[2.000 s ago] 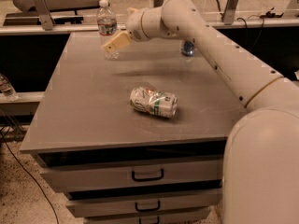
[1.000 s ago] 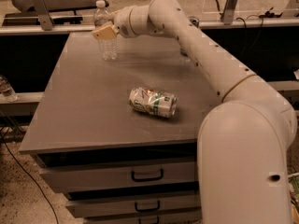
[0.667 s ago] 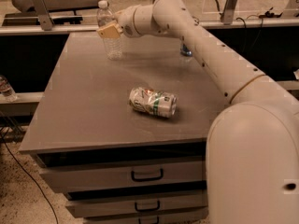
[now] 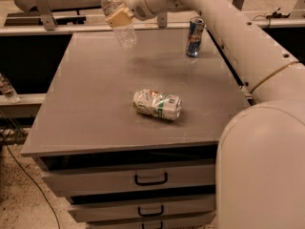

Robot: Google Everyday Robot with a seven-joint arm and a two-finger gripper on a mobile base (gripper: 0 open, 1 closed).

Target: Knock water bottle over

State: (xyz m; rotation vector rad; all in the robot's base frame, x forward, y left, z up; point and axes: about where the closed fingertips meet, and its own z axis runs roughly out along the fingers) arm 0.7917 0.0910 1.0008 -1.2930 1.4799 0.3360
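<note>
The water bottle (image 4: 125, 32) is clear and ribbed with a white cap. It is at the table's far left and tilts with its cap toward the upper left. My gripper (image 4: 119, 18) is at the bottle's middle, over the label band. A cream finger (image 4: 118, 17) lies across the bottle, and the gripper looks shut on it. The bottle's base hangs just over the grey tabletop (image 4: 95, 94). The white arm reaches in from the right.
A blue and silver drink can (image 4: 194, 36) stands upright at the far right. A crushed white and green can (image 4: 157, 104) lies on its side mid-table. Drawers (image 4: 150, 179) are below the front edge. Another bottle (image 4: 8, 89) sits on a ledge at the left.
The gripper came in from the right and closed around the bottle's middle. The bottle stood upright before and now leans with its top to the left.
</note>
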